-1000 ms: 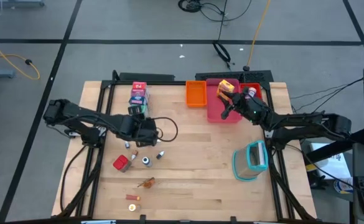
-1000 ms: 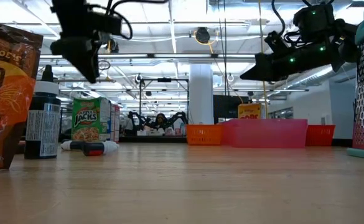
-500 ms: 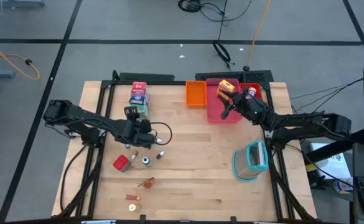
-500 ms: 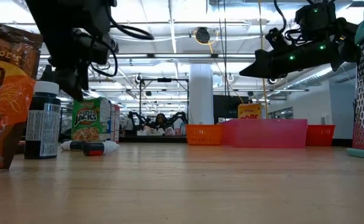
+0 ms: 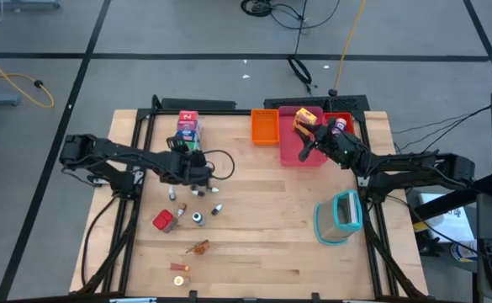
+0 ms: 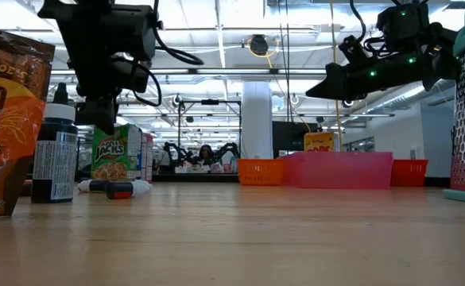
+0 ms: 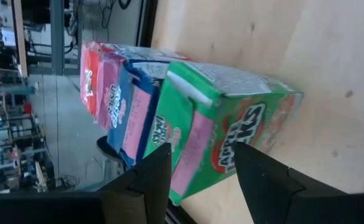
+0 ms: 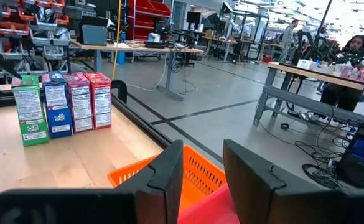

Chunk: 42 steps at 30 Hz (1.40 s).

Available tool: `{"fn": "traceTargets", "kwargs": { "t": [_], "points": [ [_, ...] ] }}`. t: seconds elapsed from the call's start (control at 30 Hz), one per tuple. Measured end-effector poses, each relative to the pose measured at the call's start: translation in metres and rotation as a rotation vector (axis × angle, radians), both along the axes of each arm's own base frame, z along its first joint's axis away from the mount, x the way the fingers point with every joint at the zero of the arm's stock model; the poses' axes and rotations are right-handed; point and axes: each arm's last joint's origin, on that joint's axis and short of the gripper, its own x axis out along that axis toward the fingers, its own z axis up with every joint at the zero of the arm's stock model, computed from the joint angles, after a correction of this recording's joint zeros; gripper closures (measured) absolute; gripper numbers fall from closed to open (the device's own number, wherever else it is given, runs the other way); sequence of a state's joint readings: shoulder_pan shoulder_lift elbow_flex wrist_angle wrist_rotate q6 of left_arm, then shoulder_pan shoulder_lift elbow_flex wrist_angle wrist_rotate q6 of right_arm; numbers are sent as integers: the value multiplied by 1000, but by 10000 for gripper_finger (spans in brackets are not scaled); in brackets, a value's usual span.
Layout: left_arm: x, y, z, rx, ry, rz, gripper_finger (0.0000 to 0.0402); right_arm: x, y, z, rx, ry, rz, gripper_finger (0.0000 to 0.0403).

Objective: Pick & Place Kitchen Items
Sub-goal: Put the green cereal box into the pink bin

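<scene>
The left arm reaches in from the table's left side, its left gripper (image 5: pixel 188 158) raised above the table top, its two dark fingers (image 7: pixel 145 180) apart with a clear gap. The right arm stretches from the right side toward the far edge, its right gripper (image 5: pixel 306 151) aloft, fingers (image 8: pixel 169 177) parted.

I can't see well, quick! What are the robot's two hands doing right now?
Left gripper: open, empty, pointed at the green cereal box.
Right gripper: open, empty, above the pink bin.
</scene>
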State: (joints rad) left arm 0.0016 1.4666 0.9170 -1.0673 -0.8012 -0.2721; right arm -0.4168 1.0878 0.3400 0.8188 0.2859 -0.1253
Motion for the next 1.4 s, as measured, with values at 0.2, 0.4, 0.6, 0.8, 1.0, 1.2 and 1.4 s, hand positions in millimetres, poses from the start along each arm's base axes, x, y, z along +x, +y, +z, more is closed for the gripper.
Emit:
{"fn": "traceTargets", "kwargs": {
  "t": [0.2,0.4,0.6,0.8,1.0,1.2,1.4],
  "points": [
    [4,6,0,-8,-15,-14,248,0,0,0,0,0,0,298],
    [7,11,-1,-40,-33,-10,265,0,0,0,0,0,0,296],
    [9,17,-5,-53,-20,12,271,0,0,0,0,0,0,298],
    [11,19,-11,-32,8,22,346,0,0,0,0,0,0,298],
    [11,16,-11,-35,-1,19,396,0,0,0,0,0,0,299],
    [11,5,-11,-15,25,-25,401,0,0,0,1,0,0,300],
    [9,-3,-7,-4,14,-47,402,0,0,0,1,0,0,301]
  ]
}}
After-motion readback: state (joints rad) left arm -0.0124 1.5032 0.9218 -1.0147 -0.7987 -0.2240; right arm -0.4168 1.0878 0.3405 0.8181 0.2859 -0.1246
